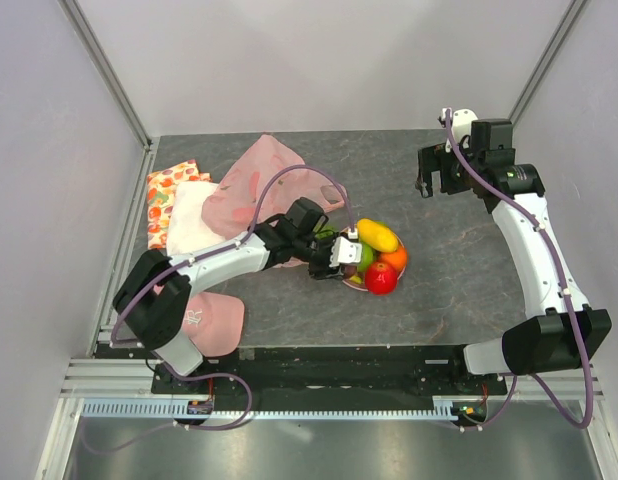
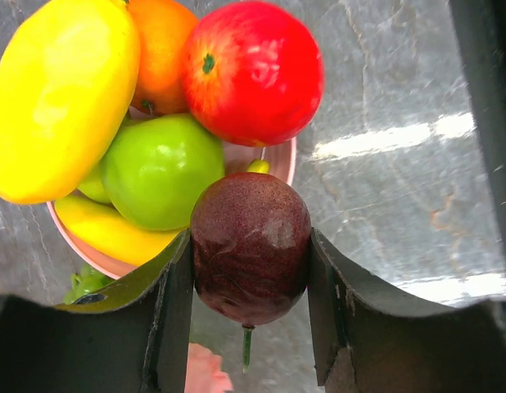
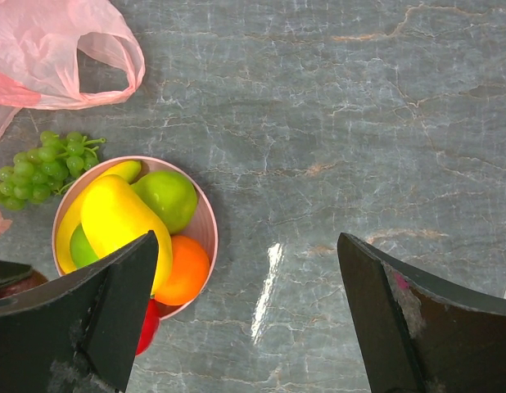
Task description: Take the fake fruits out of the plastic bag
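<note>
My left gripper [image 2: 250, 274] is shut on a small dark plum [image 2: 250, 241], stem down, just off the near rim of the pink plate [image 2: 287, 161]. The plate holds a yellow mango [image 2: 60, 94], an orange [image 2: 159, 49], a red apple [image 2: 253, 72], a green apple [image 2: 161, 170] and a banana [image 2: 106, 229]. In the top view the left gripper [image 1: 339, 255] sits at the plate's left side. The pale-pink plastic bag [image 1: 264, 180] lies crumpled behind it, its handle loop [image 3: 114, 57] open. My right gripper [image 1: 434, 182] hangs open and empty at the back right.
Green grapes [image 3: 40, 164] lie on the table between bag and plate. A fruit-printed cloth [image 1: 169, 192] and a white cloth [image 1: 194, 222] lie at the left wall. A pink cloth with a logo [image 1: 211, 320] lies by the left arm's base.
</note>
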{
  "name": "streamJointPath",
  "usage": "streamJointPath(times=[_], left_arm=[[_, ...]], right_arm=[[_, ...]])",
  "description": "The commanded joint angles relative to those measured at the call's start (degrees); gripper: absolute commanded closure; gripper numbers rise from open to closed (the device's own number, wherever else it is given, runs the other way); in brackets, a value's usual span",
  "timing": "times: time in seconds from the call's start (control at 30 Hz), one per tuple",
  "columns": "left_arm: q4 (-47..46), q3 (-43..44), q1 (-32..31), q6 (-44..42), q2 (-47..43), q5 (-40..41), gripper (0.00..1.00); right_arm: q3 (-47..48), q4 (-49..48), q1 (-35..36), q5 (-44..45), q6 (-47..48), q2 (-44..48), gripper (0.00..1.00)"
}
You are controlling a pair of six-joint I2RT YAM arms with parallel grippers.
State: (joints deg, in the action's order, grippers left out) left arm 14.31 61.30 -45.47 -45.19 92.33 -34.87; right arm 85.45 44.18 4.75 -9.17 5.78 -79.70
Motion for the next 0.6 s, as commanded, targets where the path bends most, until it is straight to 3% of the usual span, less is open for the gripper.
streamJointPath(times=[0.0, 0.57], left_arm=[[-3.8, 3.9, 0.4, -9.1, 2.0, -4.6, 0.73], [3.1, 3.7, -2.6, -16.8, 4.3, -3.9, 0.73]], right_arm=[[1.9, -1.4, -0.3, 0.5, 0.3, 0.1, 0.02], [1.4, -1.7, -1.0, 0.5, -0.1, -0.5, 0.02]])
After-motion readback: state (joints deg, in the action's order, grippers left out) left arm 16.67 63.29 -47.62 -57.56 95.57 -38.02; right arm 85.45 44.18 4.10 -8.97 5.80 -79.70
